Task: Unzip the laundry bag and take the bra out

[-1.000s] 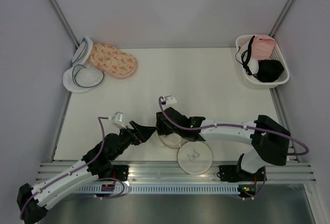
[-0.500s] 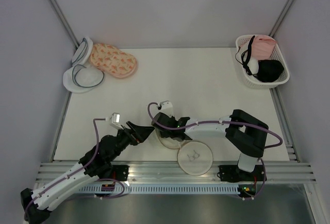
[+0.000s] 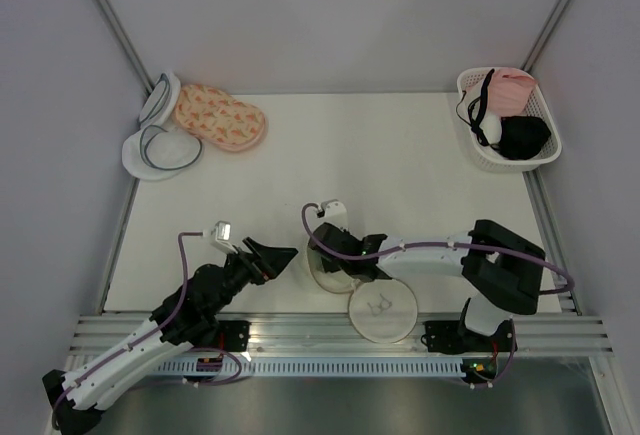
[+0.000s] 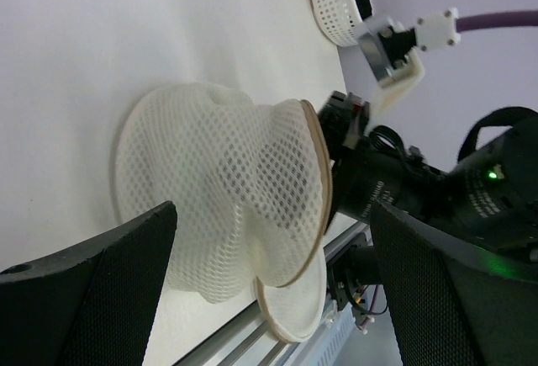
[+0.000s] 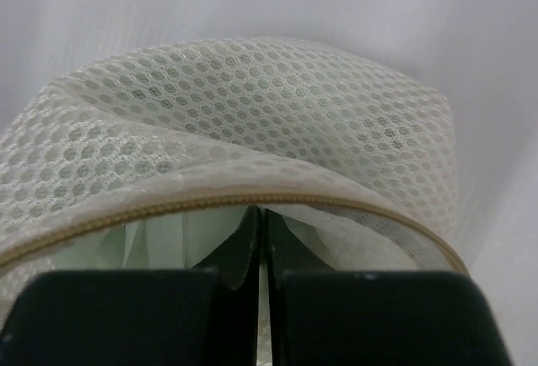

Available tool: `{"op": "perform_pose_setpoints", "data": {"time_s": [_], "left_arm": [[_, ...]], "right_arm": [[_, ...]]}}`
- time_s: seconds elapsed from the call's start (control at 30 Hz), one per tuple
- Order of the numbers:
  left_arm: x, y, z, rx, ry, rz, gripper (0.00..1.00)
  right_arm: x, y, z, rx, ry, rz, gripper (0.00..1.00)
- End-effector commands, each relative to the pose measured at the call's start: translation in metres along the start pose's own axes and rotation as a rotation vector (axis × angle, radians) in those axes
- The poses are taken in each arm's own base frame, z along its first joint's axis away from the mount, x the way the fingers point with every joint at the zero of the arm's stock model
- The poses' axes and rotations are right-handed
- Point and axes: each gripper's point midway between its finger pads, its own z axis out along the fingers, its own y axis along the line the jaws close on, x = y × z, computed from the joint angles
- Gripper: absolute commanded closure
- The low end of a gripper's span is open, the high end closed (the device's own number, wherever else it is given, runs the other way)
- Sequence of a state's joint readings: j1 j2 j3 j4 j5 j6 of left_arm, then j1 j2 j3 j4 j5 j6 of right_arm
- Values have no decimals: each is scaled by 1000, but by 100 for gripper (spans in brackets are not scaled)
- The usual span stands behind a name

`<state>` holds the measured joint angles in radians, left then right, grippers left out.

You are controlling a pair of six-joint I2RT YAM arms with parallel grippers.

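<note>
Top external view: the round white mesh laundry bag with a tan rim (image 3: 378, 307) lies on the cream worktop (image 3: 400, 170) at its near edge, between the two arm bases, with one half hinged out flat toward the rail. The right arm bends sharply at its elbow above its base, and its forearm runs left, low over the worktop, placing the right gripper (image 3: 330, 260) on the raised half of the bag. In the right wrist view the right gripper (image 5: 256, 231) has its fingers (image 5: 239, 252) pressed together, tips just under the tan zip rim of the bag (image 5: 277, 105). Whether they pinch any fabric cannot be determined. Pale mint fabric of the bra (image 5: 155, 244) shows inside the opening. The left arm reaches diagonally from the near-left corner. The left gripper (image 3: 283, 258) is just left of the bag and apart from it, fingers spread wide and holding nothing. The left wrist view confirms this spread (image 4: 273, 206), with the bag (image 4: 218, 189) beyond the tips. A white plastic lattice basket (image 3: 545, 152) sits in the far-right corner.
</note>
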<state>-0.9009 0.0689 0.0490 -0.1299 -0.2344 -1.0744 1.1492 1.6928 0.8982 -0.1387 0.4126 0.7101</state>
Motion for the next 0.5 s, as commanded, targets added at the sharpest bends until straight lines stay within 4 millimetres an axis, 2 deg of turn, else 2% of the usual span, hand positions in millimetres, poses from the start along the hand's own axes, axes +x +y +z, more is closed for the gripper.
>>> {"op": "perform_pose_setpoints", "data": {"time_s": [0.0, 0.03, 0.1, 0.13, 0.23, 0.47], "left_arm": [[14, 29, 4, -68, 16, -6, 2], [12, 29, 4, -71, 10, -6, 2], [12, 29, 4, -71, 7, -6, 1], [11, 29, 4, -72, 1, -6, 1], [9, 27, 6, -63, -11, -7, 1], [5, 15, 14, -36, -23, 2, 0]], "right_arm": [[-2, 5, -35, -102, -5, -17, 99], [-14, 11, -51, -151, -43, -2, 100], [-16, 15, -67, -212, -53, -8, 99], [-27, 18, -82, -254, -84, 4, 100], [-36, 21, -105, -328, -119, 12, 100], [-45, 27, -142, -471, -177, 41, 100]]}}
